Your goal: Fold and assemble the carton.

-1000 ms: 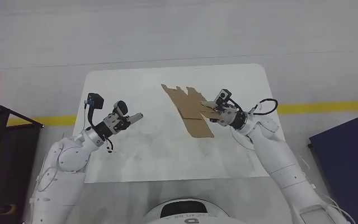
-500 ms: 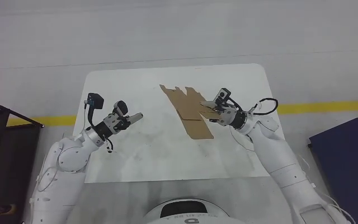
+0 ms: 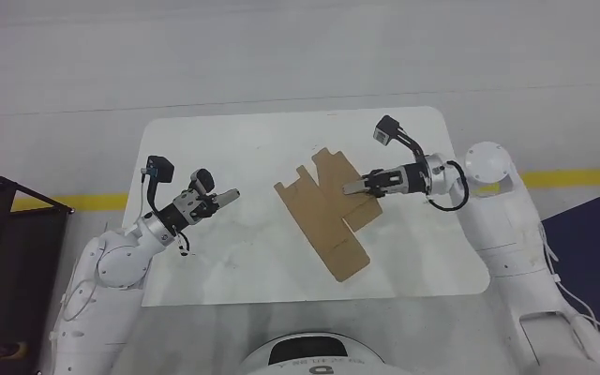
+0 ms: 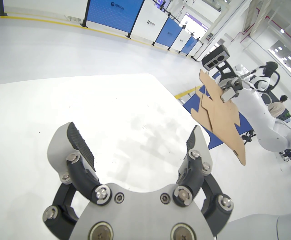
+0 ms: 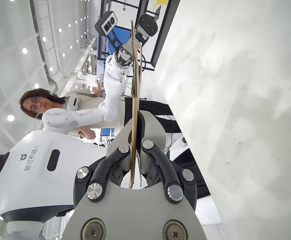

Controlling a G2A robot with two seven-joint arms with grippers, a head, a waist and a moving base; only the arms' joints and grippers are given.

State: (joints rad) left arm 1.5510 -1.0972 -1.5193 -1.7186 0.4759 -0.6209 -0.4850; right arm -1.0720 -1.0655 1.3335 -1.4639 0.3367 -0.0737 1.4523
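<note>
Top view, carton (image 3: 323, 211): a flat brown sheet with flaps, not folded up, over the middle of the table (image 3: 234, 272), a bit toward the right arm's side.
Top view, right gripper (image 3: 354, 187): it pinches the carton's edge on the side nearest that arm.
Top view, left gripper (image 3: 225, 197): it is over the left part of the table, well apart from the carton.
Top view, floor: grey, with a yellow line (image 3: 84, 202) showing to the left and right of the table.
Left wrist view, left gripper (image 4: 133, 134): its two fingers (image 4: 79, 145) stand wide apart above the white table (image 4: 91, 95), and it is empty.
Left wrist view, carton (image 4: 224, 120): it hangs tilted in the air, up off the table and far from this gripper.
Left wrist view, right gripper (image 4: 226, 95): it grips the carton near its upper end.
Left wrist view, room: blue panels (image 4: 113, 11) stand far behind.
Right wrist view, right gripper (image 5: 135, 122): its fingers (image 5: 156, 134) press on the carton, one on each side.
Right wrist view, carton (image 5: 135, 106): seen from its thin edge, it sticks straight out from the fingers.
Right wrist view, left gripper (image 5: 147, 25): far off, past the carton's end.
Right wrist view, table (image 5: 227, 91): white with grey smudges, beside the carton.
</note>
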